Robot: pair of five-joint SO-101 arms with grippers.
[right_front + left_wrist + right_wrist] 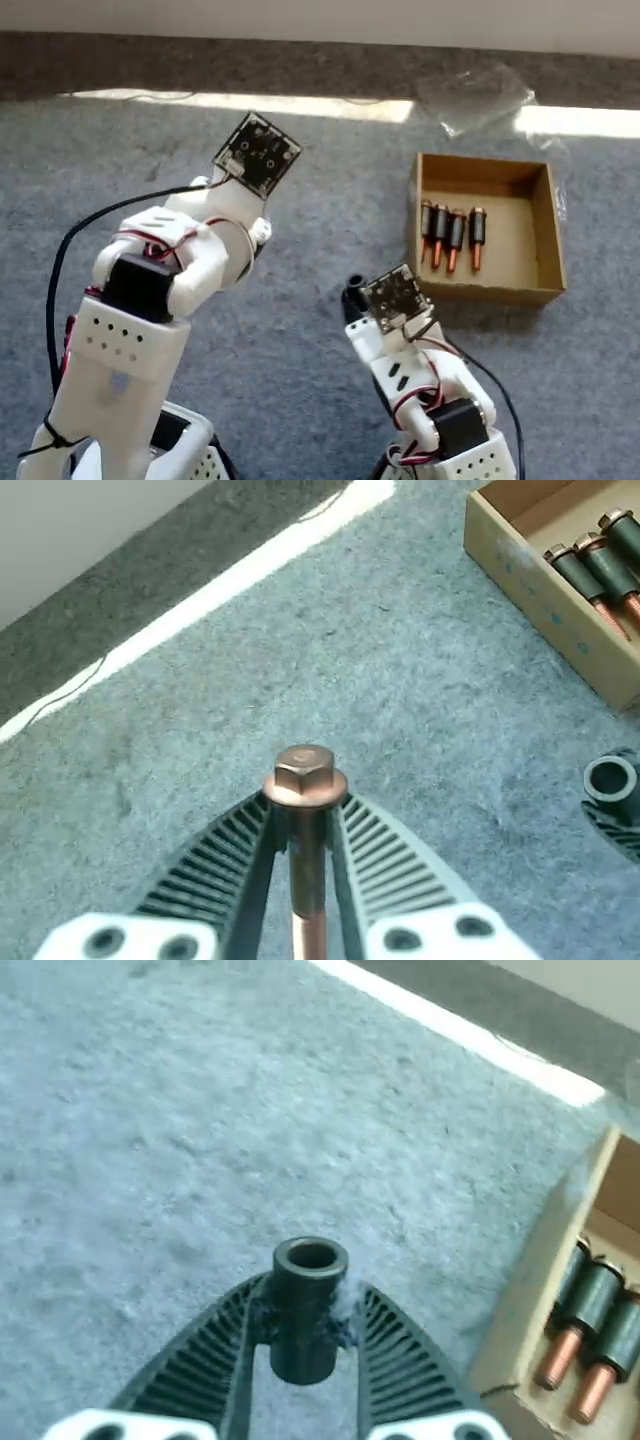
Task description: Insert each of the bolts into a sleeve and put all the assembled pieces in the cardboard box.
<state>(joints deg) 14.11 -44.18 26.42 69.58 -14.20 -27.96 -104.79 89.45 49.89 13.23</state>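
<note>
Gripping one part per arm, insert step pending. L gripper (306, 802) fingers are clamped on a copper bolt (305, 772), head past the tips, shank running back btwn them. R gripper (308, 1295) fingers are clamped on a dark sleeve (305, 1335), open bore facing out. Bolt & sleeve are well apart, not mated yet. Four assembled pieces (452, 235) lie side by side in the cardboard box (549, 235), near the R arm. Next prob. needs the shank end lined up w/ the bore, axes matched, a push thru w/o tilt, then a drop in the box. Surface is grey carpet (330, 190). Pale strip (300, 104) runs along the far edge, clear plastic bag (478, 95) behind the box.
</note>
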